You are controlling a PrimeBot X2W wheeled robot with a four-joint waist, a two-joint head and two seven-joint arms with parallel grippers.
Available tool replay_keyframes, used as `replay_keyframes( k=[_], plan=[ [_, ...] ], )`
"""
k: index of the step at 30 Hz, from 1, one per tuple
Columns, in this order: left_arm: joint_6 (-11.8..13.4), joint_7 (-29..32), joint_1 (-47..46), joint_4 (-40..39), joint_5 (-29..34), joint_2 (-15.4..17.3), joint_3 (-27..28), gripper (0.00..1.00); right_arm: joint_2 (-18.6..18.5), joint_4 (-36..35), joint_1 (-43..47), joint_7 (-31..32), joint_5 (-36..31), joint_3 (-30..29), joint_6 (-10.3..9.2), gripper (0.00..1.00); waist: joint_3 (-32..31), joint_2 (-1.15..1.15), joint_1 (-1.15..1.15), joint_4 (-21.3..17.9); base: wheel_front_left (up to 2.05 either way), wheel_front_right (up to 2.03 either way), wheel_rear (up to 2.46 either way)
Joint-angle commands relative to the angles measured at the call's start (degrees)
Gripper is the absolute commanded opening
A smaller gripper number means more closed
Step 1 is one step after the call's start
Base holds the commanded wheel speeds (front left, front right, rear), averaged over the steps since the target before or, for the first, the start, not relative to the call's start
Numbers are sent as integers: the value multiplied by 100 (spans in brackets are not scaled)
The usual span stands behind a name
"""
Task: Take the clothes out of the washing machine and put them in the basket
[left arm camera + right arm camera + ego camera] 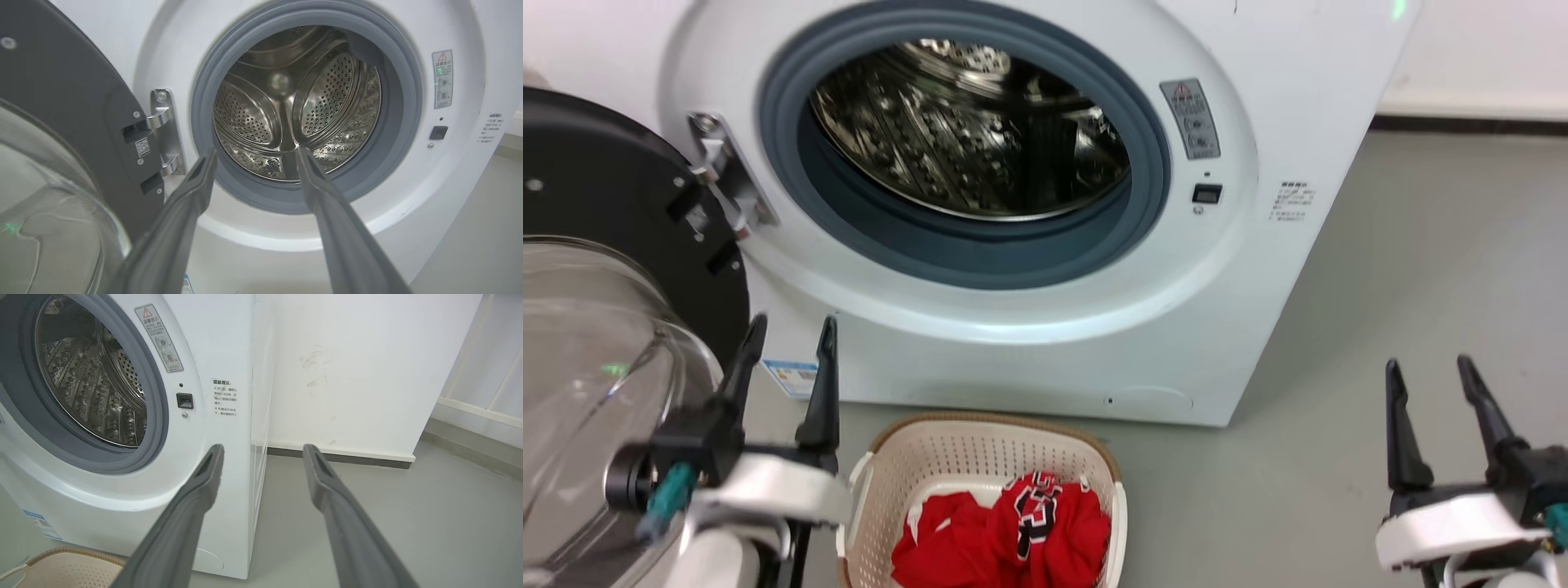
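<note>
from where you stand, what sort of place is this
Probably a laundry corner: a white front-loading washing machine with its door open, and a basket of red clothes on a grey floor.

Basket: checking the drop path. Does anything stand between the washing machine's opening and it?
Nothing visible does. The door is swung left, the basket sits before the washing machine holding the clothes, and the left tool and right tool are open at its sides.

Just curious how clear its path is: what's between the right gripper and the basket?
Only bare grey floor, seen in the head view, separates the right gripper and the basket.
</note>
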Motion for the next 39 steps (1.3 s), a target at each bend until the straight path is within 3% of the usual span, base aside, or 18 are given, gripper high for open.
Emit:
replay_keyframes(
  k=[1,8,12,22,39],
  plan=[
    [9,-14,345,-178,132,-194,234,100,-3,-6,182,-13,60,39,-6,100,-264,0,2,37,0,0,0],
    [-196,-14,1203,-424,520,-806,783,100,-4,-79,525,-13,150,170,-6,100,-558,0,2,-69,0,0,0],
    [-447,-14,1455,-260,671,-1013,864,100,-3,-105,642,-13,212,234,-6,100,-633,0,2,-157,0,0,0],
    [-701,-15,1604,-95,1024,-1184,1032,100,-3,-85,689,-13,367,261,-6,100,-705,0,2,-362,0,0,0],
    [-786,-15,1500,-87,1279,-1345,1241,100,-3,-50,597,-13,399,291,-6,100,-688,0,2,-349,0,0,0]
  ],
)
